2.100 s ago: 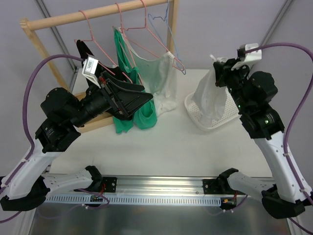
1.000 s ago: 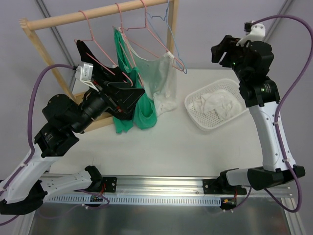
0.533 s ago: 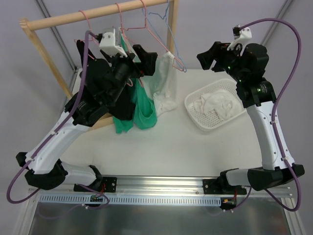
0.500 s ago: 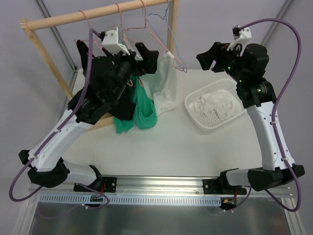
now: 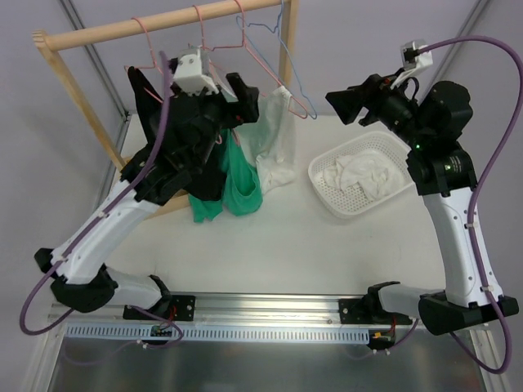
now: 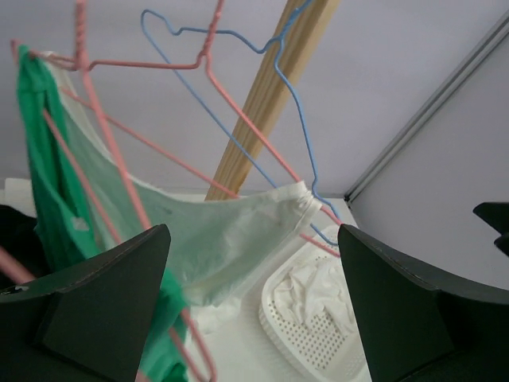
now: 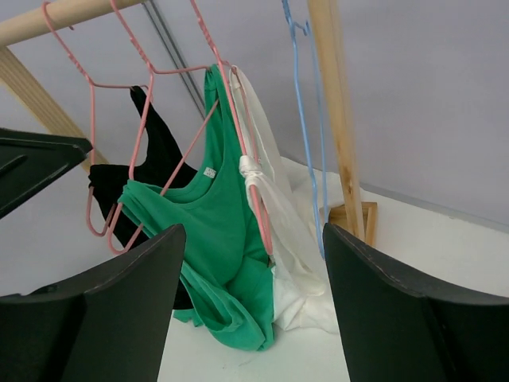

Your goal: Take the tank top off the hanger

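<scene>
At the far rail (image 5: 122, 31), the white tank top (image 5: 274, 135) hangs on its pink hanger (image 6: 238, 99). Left hand (image 6: 253, 239), spread and empty, faces it; right hand (image 7: 253, 231), likewise spread, is well apart. Approach stage. Next: pinch fabric and slip the straps off.

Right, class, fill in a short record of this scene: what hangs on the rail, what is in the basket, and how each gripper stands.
rail: wooden rail carrying three pink hangers and one blue hanger
on the pink hangers: black top, green tank top, white tank top
blue hanger: bare
basket: right of the rail, holds a white garment
left gripper: open, up by the white tank top, holding nothing
right gripper: open, high above the basket, facing the rail, holding nothing
</scene>
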Robot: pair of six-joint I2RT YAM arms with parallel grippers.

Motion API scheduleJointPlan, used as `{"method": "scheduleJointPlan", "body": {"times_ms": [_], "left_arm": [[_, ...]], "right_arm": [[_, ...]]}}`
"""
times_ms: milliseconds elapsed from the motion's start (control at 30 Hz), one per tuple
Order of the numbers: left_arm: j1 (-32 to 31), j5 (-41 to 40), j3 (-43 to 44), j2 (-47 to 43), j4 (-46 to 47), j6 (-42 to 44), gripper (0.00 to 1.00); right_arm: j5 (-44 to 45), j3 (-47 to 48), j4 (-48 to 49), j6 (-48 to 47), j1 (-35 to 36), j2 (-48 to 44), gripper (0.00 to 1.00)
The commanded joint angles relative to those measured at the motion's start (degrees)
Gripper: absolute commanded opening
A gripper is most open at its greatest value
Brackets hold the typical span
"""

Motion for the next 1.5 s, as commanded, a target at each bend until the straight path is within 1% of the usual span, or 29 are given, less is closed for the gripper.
{"method": "scheduleJointPlan", "body": {"times_ms": [0,33,100,200,233,267,367,400,467,500,567,633,767,833,933,1067,1100,1200,1467], "left_arm": [[0.17,-3.32,-5.86,-13.37,2.16,-2.49,0.89],[0.17,-4.28,-9.36,-15.24,2.16,-2.67,0.90],[0.17,-4.82,-12.11,-20.15,2.16,-2.58,0.91],[0.17,-7.10,-16.41,-24.29,2.07,-1.09,0.91],[0.17,-8.41,-17.04,-24.75,1.99,-0.13,0.92],[0.17,-11.47,-17.48,-25.19,1.98,0.66,0.92],[0.17,-16.06,-17.14,-24.05,1.98,4.79,0.95],[0.17,-18.59,-16.52,-22.22,1.98,7.85,0.96],[0.17,-22.12,-13.45,-19.58,1.98,10.68,0.97],[0.35,-26.49,-12.22,-16.78,1.98,13.30,0.98],[1.05,-28.63,-8.09,-13.95,1.90,15.78,0.99],[2.81,-28.29,-5.37,-11.23,1.90,15.88,0.99],[6.23,-27.06,-2.98,-8.32,1.81,15.88,0.99],[7.64,-27.50,-1.67,-6.74,1.90,17.80,0.99],[9.05,-26.62,-1.66,-5.33,1.72,18.43,0.99],[11.68,-25.39,-2.89,-4.89,1.46,16.58,0.99],[12.21,-24.78,-3.33,-4.80,1.37,14.49,0.99],[14.14,-22.76,-4.47,-4.54,1.19,12.28,0.99],[16.70,-19.50,-4.21,-1.38,0.05,9.11,0.99]], "right_arm": [[-2.39,-0.59,2.85,0.82,0.22,-2.42,0.75],[-2.48,-1.03,2.76,0.82,0.22,-2.69,0.75],[-2.22,-1.56,2.85,0.99,0.22,-2.95,0.75],[-2.57,-2.26,2.85,1.25,0.22,-2.86,0.76],[-2.66,-2.35,2.85,1.26,0.22,-2.86,0.76],[-2.75,-2.70,2.94,1.26,0.22,-2.78,0.76],[-2.92,-2.88,3.11,1.43,0.22,-2.69,0.75],[-2.75,-2.97,3.03,1.43,0.22,-2.69,0.76],[-2.57,-2.97,3.20,0.90,0.22,-2.78,0.76],[-2.49,-2.71,3.20,0.82,0.14,-2.69,0.76],[-2.66,-2.53,3.11,0.38,0.14,-2.60,0.77],[-2.75,-2.27,3.11,0.46,0.14,-2.51,0.77],[-3.71,-2.35,3.11,1.25,0.14,-2.51,0.77],[-3.89,-2.44,3.11,1.34,0.22,-2.60,0.77],[-4.33,-2.79,3.11,1.52,0.14,-2.86,0.77],[-4.59,-2.97,3.11,1.61,0.22,-2.95,0.77],[-4.86,-2.97,3.11,1.78,0.14,-3.04,0.77],[-5.30,-3.06,3.11,1.96,0.14,-3.21,0.77],[-5.74,-3.58,3.11,2.05,0.14,-3.39,0.77]]}}
